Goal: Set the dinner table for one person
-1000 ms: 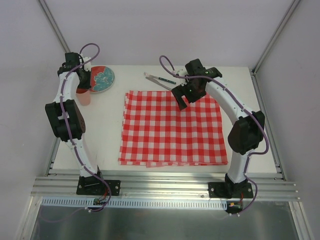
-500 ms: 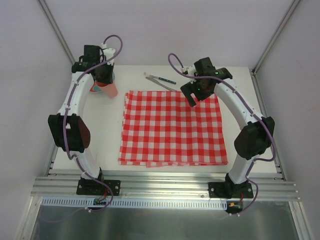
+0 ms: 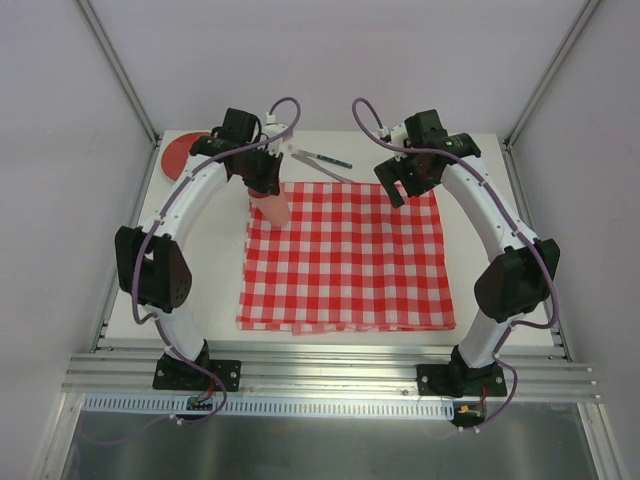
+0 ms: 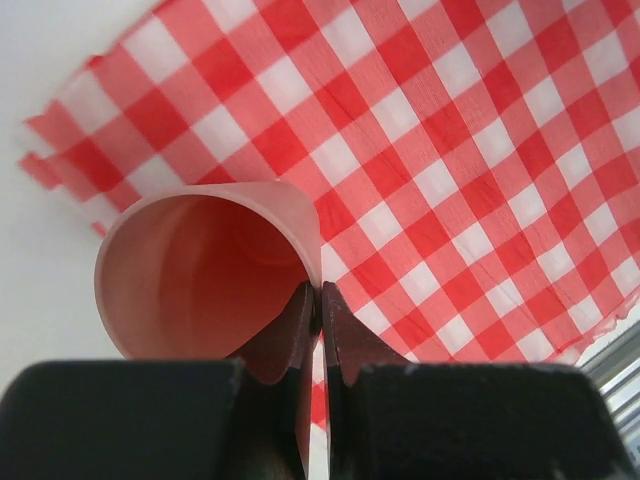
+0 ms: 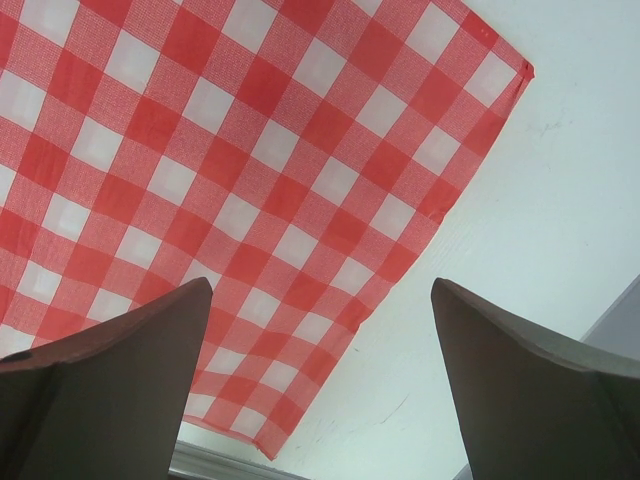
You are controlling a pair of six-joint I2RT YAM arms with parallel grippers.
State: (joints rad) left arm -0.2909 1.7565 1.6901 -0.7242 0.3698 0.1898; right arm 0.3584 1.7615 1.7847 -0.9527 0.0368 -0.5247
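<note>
My left gripper point(image 3: 264, 188) is shut on the rim of a pink cup point(image 3: 275, 210) and holds it over the far-left corner of the red-and-white checked cloth point(image 3: 345, 255). In the left wrist view the fingers point(image 4: 345, 330) pinch the cup point(image 4: 200, 270) wall, one inside and one outside. The cloth lies flat on the off-white dinner table point(image 3: 205, 260). My right gripper point(image 3: 402, 190) hovers open over the cloth's far-right corner point(image 5: 200, 130) with nothing between its fingers point(image 5: 322, 285). A red plate point(image 3: 180, 152) sits at the far left.
A fork and a knife with a dark handle point(image 3: 320, 160) lie on the table behind the cloth, between the two grippers. The aluminium rail point(image 3: 330, 365) runs along the near edge. Grey walls close in the table on three sides.
The left arm has carried the cup rightward from beside the plate to the cloth's far-left corner. The right gripper has drifted a little back and to the right, staying open.
</note>
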